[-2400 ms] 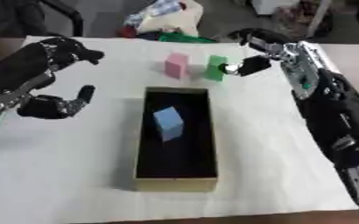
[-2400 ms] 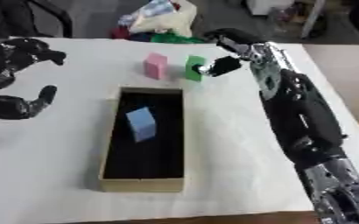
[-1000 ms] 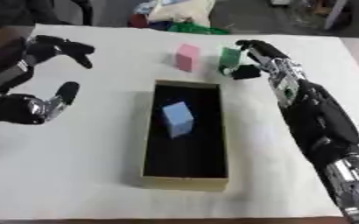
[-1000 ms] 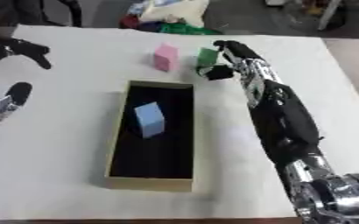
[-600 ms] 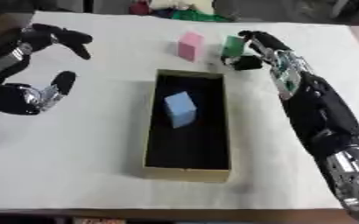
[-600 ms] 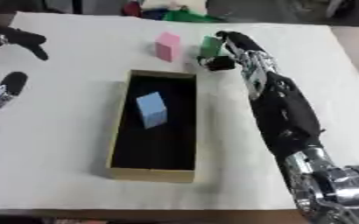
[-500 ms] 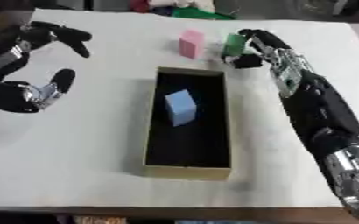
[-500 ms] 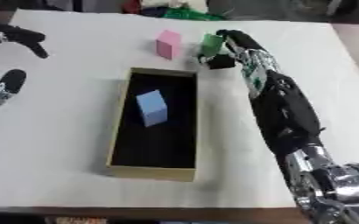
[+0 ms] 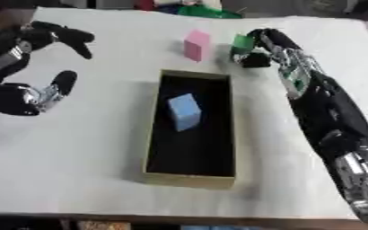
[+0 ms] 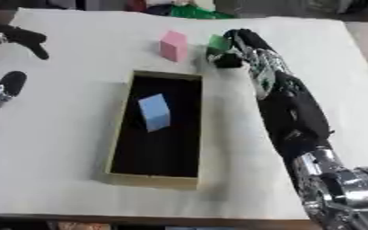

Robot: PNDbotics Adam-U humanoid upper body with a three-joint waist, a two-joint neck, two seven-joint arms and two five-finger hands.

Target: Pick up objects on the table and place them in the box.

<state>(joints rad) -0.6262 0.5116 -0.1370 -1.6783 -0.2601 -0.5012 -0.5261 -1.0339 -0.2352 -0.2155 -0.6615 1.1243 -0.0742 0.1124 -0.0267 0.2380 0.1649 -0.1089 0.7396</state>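
The left robot hand [image 9: 26, 85] hangs over the left side of the white bench [image 9: 85, 157], fingers spread and relaxed, thumb nearer, holding nothing at all. Just right of it, in the middle of the bench, lies the long box [image 9: 191, 177] with tan walls and a black floor, its short end facing us. Inside, toward the far half, a light blue block [image 9: 185, 112] sits tilted on the black floor. Along the right side the black right arm stretches away from us, and at its far end the right robot hand [image 9: 264, 47] is curled round a green block [image 9: 242, 42], thumb on the near side and fingers over the top and right, just past the far right corner of the box. Just left of the green one, close by but apart, a pink block [image 9: 195, 44] stands on the bench. Beyond the far edge of the bench there is a blur of green and white stuff [image 9: 203, 10].
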